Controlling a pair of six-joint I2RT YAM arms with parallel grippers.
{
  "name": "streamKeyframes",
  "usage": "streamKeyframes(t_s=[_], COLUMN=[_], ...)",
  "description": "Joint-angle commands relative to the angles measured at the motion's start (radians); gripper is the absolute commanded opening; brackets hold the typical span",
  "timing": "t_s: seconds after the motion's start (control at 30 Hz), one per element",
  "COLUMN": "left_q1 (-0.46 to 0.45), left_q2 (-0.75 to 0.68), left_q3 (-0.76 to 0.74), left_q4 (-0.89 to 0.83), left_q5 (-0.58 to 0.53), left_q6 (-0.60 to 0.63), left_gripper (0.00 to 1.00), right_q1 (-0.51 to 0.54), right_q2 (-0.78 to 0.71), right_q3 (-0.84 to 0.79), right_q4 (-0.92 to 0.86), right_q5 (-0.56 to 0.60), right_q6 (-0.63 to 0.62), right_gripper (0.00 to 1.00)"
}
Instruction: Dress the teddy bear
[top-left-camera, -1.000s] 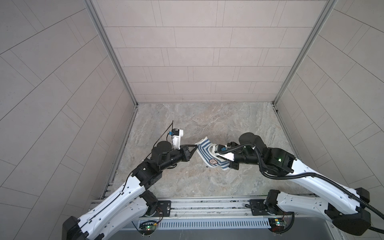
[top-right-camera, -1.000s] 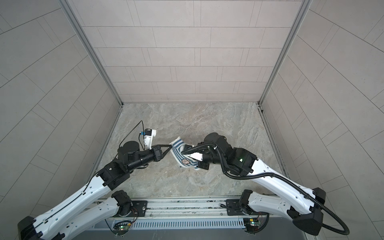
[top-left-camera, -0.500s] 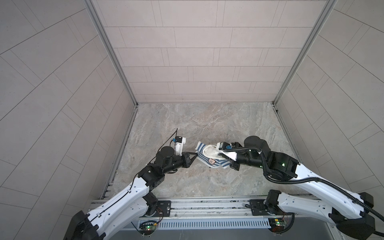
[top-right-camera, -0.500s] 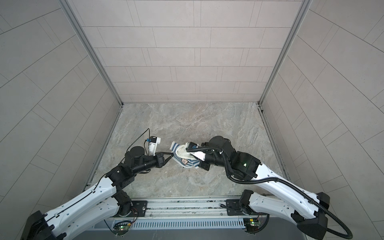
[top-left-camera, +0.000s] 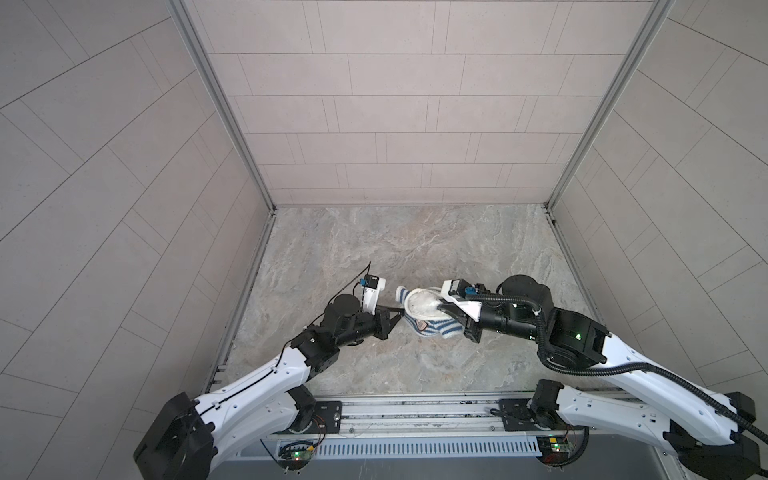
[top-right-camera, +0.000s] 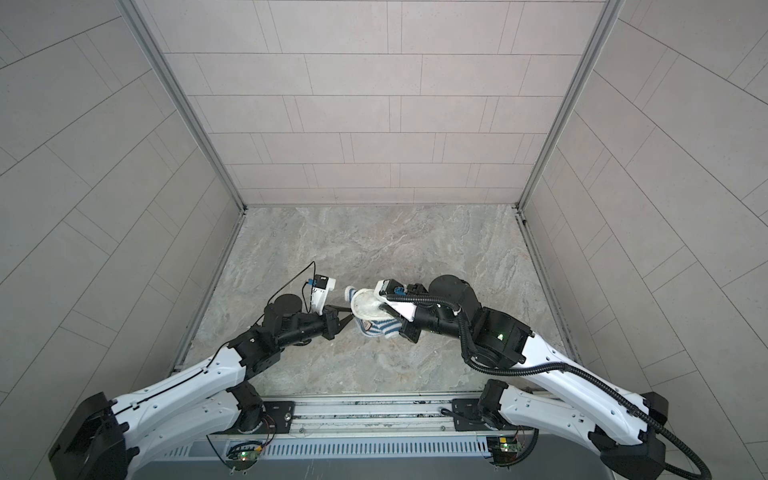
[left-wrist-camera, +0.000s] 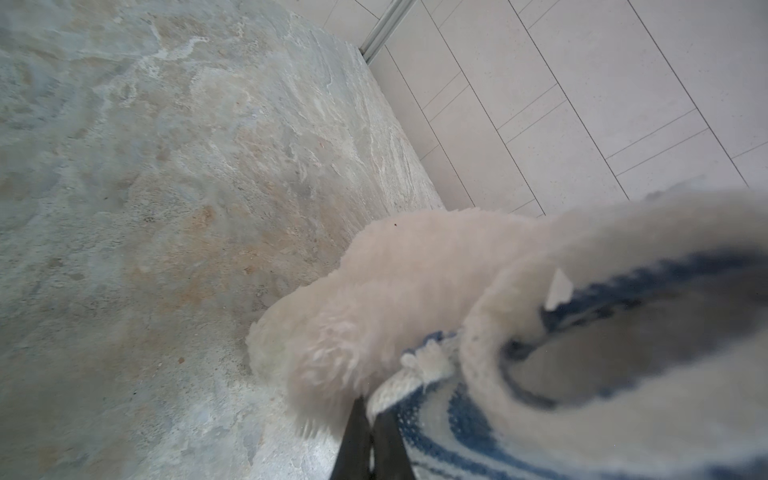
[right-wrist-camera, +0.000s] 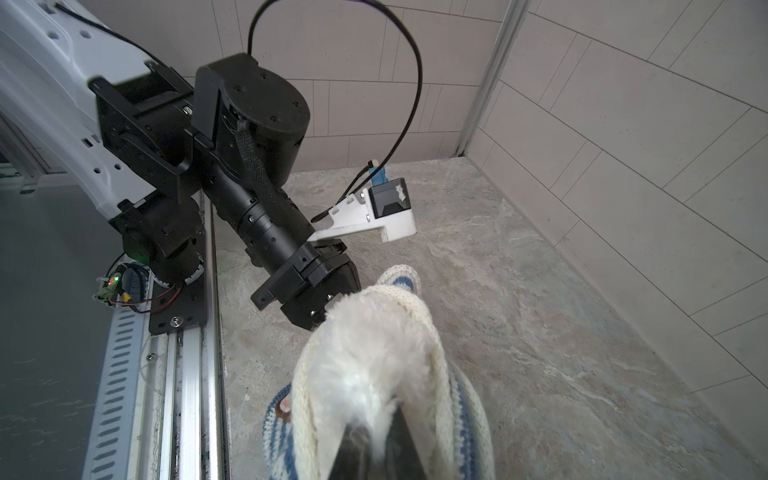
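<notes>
Nearest you, your left jaws are pressing together on the cream rim of the small navy-and-white striped knitted shirt, likely anchoring it to hold the opening stretched. Opposite, your right jaws are pinching the fur of the small fluffy white plush teddy bear, probably steering it through that opening. The bear is sitting partly inside the shirt, between both arms, low at the grey marbled counter stretching beyond.

Fluffy white teddy bear, bundled partly inside striped shirt, near floor's front
</notes>
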Motion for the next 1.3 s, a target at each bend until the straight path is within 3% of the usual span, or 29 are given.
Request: streamKeyframes(t_s=[0.0,0.07,0.27,0.43,0.9,1.07,1.17,1.27], left_q1=[-0.103,-0.159,-0.150,-0.109,-0.119,-0.233,-0.241,-0.241], left_q2=[-0.051,-0.114,-0.087,-0.062,-0.009,-0.194,-0.305,-0.406], left_q3=[-0.017,0.002,0.003,-0.066,-0.089,-0.068,-0.031,0.016], left_q4=[0.016,0.037,-0.072,0.008,-0.009,-0.020,-0.125,-0.289], left_q5=[-0.065,-0.117,-0.210,-0.204,-0.234,-0.282,-0.295,-0.289], left_q6=[0.088,0.103,0.105,0.035,0.147,0.232,0.270,0.311], left_gripper=[0.00,0.00,0.00,0.00,0.00,0.00,0.00,0.30], right_q1=[0.016,0.019,0.023,0.022,0.022,0.026,0.029,0.029], right_q2=[-0.039,-0.029,-0.051,-0.106,-0.151,-0.090,-0.053,-0.014], right_q3=[0.032,0.048,0.066,0.058,0.041,0.088,0.127,0.192], right_q4=[0.175,0.153,0.145,0.180,0.231,0.106,0.014,-0.137], right_q5=[-0.039,-0.044,-0.041,-0.017,-0.022,-0.053,-0.067,-0.042], right_q6=[0.001,-0.005,-0.027,-0.012,0.004,-0.027,-0.063,-0.129], right_gripper=[0.00,0.00,0.00,0.00,0.00,0.00,0.00,0.00])
